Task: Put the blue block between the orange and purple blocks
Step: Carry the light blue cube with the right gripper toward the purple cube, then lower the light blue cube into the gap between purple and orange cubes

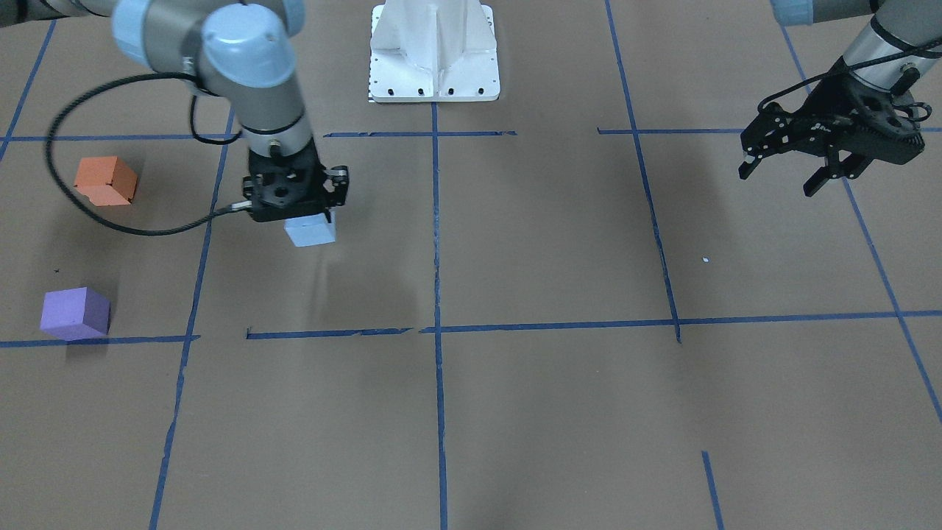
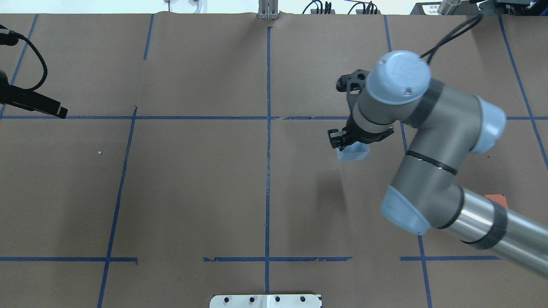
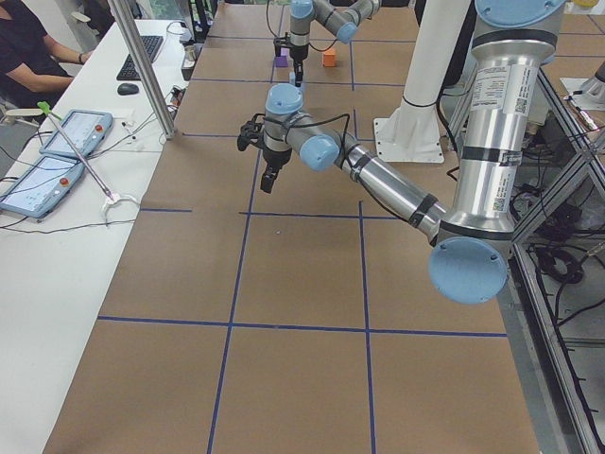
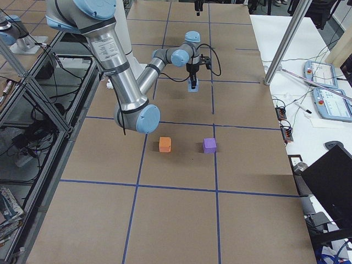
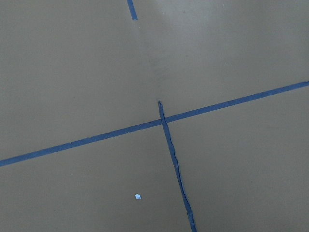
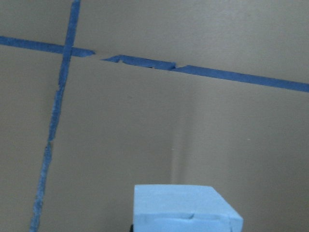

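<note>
My right gripper (image 1: 307,219) is shut on the light blue block (image 1: 310,231) and holds it a little above the table; its shadow lies on the paper below. The block also shows in the overhead view (image 2: 353,153) and at the bottom of the right wrist view (image 6: 186,209). The orange block (image 1: 106,181) and the purple block (image 1: 75,313) sit apart on the table, beyond the gripper toward the table's end on my right, with a gap between them. In the overhead view only a corner of the orange block (image 2: 496,199) shows; the purple one is hidden there. My left gripper (image 1: 780,180) is open and empty, far off.
The table is brown paper with a grid of blue tape lines (image 1: 436,221). My white base plate (image 1: 434,55) stands at the table's middle edge. A small white speck (image 1: 705,260) lies on the paper. A side table with tablets (image 3: 66,142) stands beyond the table.
</note>
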{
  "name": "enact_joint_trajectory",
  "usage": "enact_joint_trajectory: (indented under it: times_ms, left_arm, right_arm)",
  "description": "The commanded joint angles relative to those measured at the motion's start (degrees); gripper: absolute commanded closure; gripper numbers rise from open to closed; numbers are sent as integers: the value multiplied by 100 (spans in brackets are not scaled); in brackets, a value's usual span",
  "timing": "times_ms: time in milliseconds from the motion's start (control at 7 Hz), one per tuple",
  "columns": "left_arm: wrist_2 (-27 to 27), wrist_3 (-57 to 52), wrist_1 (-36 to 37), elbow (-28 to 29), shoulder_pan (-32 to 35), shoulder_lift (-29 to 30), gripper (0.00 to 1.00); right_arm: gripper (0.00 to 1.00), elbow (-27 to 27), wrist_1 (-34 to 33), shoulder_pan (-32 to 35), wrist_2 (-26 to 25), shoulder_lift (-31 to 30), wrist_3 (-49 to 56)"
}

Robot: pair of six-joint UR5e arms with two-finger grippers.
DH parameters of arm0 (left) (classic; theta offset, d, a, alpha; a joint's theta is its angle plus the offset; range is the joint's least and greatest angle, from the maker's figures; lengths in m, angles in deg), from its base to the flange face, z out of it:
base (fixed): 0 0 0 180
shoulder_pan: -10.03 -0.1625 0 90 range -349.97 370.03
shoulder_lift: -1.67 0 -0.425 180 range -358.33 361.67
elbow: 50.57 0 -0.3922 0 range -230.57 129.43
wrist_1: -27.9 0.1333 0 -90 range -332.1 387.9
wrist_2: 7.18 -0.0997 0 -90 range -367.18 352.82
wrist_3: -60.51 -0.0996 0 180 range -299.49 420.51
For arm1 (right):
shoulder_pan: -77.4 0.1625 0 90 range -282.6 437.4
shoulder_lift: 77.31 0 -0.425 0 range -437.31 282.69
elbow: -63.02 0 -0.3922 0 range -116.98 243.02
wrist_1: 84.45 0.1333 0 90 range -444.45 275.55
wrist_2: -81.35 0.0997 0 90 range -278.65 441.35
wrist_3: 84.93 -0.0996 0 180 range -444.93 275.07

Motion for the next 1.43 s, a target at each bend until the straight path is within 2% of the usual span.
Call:
enact_joint_trajectory:
  times_ms: [0, 143, 286, 857, 1286]
  left_arm:
    - [-5, 3, 2, -25, 2, 0, 0]
    - [4, 20, 2, -77, 2, 0, 0]
    - [4, 212, -7, -113, 2, 0, 0]
    - [4, 231, 2, -96, -7, 35, 0]
    - [4, 240, -7, -113, -7, 35, 0]
  right_arm:
    - [76, 445, 6, 1080, 711, -1411, 1559]
    - [76, 428, 6, 1363, 705, -1843, 1985]
    - [76, 315, 6, 1470, 696, -2013, 2059]
    - [75, -721, 23, 1471, 766, -1884, 2033]
    - [75, -1180, 41, 1454, 854, -1558, 2016]
